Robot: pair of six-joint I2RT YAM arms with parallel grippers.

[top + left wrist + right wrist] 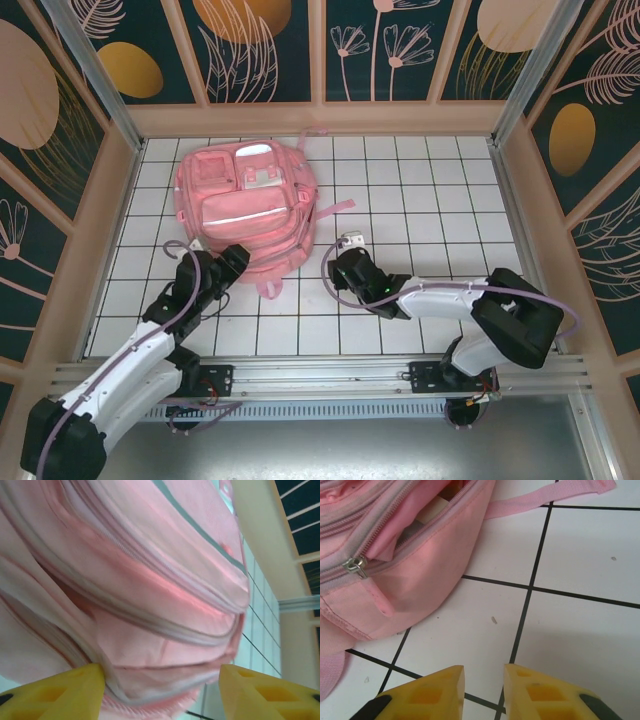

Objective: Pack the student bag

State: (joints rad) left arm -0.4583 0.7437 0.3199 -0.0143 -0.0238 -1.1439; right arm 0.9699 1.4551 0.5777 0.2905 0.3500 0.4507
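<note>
The student bag (245, 200) is a big pink backpack lying flat on the white tiled floor, back left of centre. My left gripper (238, 262) is at its near edge. In the left wrist view the left gripper (162, 692) stands open, its yellow fingers (65, 690) wide apart around bulging pink fabric (150, 630); the left finger touches it, the right one is clear. My right gripper (342, 262) hovers right of the bag's near corner. In the right wrist view it (484, 690) is open by a narrow gap over bare tile. A metal zipper pull (354, 566) sits on a partly open zip.
A pink strap (545, 497) trails over the tiles right of the bag. Wooden walls (320, 118) close in the back and sides. A metal rail (320, 378) runs along the near edge. Bare tiles (430, 200) lie to the right.
</note>
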